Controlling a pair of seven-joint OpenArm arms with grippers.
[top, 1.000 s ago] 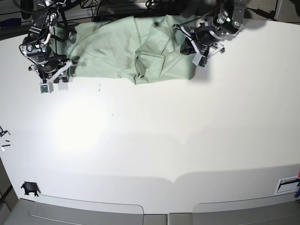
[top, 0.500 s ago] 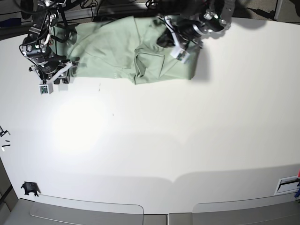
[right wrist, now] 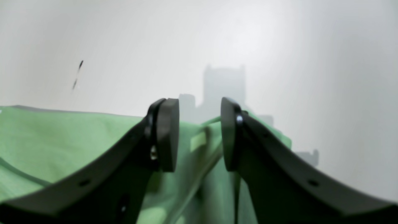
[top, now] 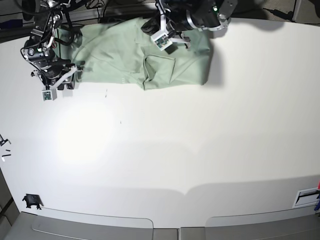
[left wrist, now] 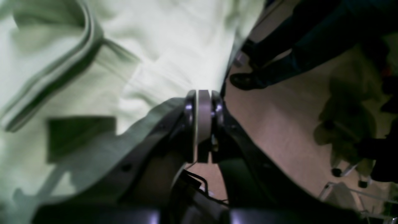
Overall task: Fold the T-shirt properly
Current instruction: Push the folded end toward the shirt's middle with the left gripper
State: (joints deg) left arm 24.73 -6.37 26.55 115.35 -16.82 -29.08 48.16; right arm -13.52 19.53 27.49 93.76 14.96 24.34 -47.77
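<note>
In the left wrist view the left gripper (left wrist: 203, 124) has its jaws pressed together with nothing visible between the pads; the T-shirt (left wrist: 93, 77) fills the upper left of the frame, a seam running diagonally across it, and the floor beyond the table edge shows at right. The picture is blurred. In the right wrist view the right gripper (right wrist: 199, 133) stands at a middling opening, its pads apart on either side of a raised fold at the shirt's edge; the cloth sits in the gap, but whether the pads touch it cannot be told. The white table (right wrist: 279, 62) lies bare beyond. In the base view the T-shirt (top: 125, 55) lies bunched along the top edge of the table (top: 175, 150), a folded flap at its centre. The left gripper (top: 162, 40) hovers over the upper middle of the cloth; the right gripper (top: 52, 87) sits at the shirt's left end. Judged from this, the step in hand is repositioning for a new grasp, with the fold barely begun. The next move calls for the left gripper to open and descend on a hem or corner. Compared with the earlier base frames, the left gripper has travelled from the shirt's right end leftward to its upper middle; the right gripper has not moved.
</note>
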